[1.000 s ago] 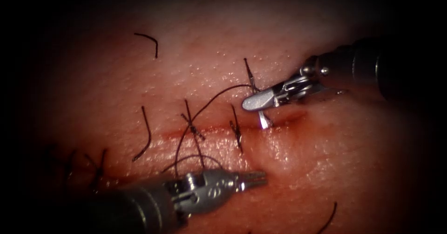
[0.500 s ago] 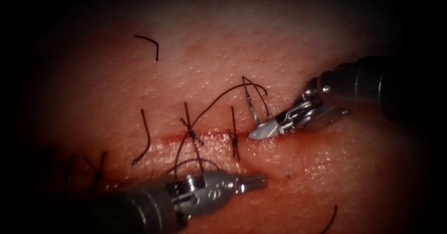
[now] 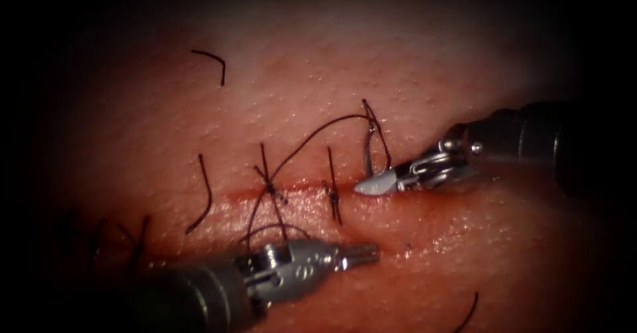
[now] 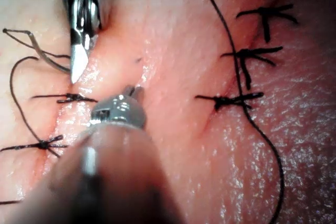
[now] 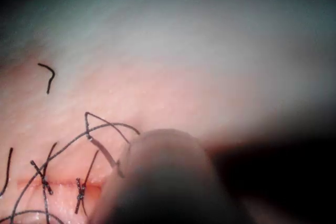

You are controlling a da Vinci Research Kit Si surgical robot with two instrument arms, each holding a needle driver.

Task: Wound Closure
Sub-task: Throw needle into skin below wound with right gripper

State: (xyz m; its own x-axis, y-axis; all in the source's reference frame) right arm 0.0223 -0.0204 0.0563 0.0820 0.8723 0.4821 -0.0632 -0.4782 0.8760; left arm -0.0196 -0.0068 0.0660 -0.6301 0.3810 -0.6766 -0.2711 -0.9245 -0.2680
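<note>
Over the last second the right arm's tool (image 3: 377, 184) has swung down from above the cut (image 3: 292, 188) to its right end, near the centre of the endoscope view, and its shaft now enters lower on the right edge. Its jaws are closed on the needle (image 3: 367, 155), gripping the lower end of the curve; the rest of the curve rises from the jaws, free of the tissue (image 3: 464, 240), to the point where the thread (image 3: 312, 136) joins it. A second ago the needle hung below the jaws with its tip by the cut; now it stands above them. From the needle's top the thread arcs left and down across the cut and loops near the left arm's tool (image 3: 361, 254). That tool has stayed at the lower centre, below the cut, jaws together and holding nothing. In the left wrist view its tip (image 4: 135, 92) lies on the tissue, just beside the right tool's tip (image 4: 77, 66). Knotted stitches (image 3: 334, 192) cross the cut left of the needle, unchanged. Cut ends of thread (image 3: 213, 61) lie in the upper left, where they were.
</note>
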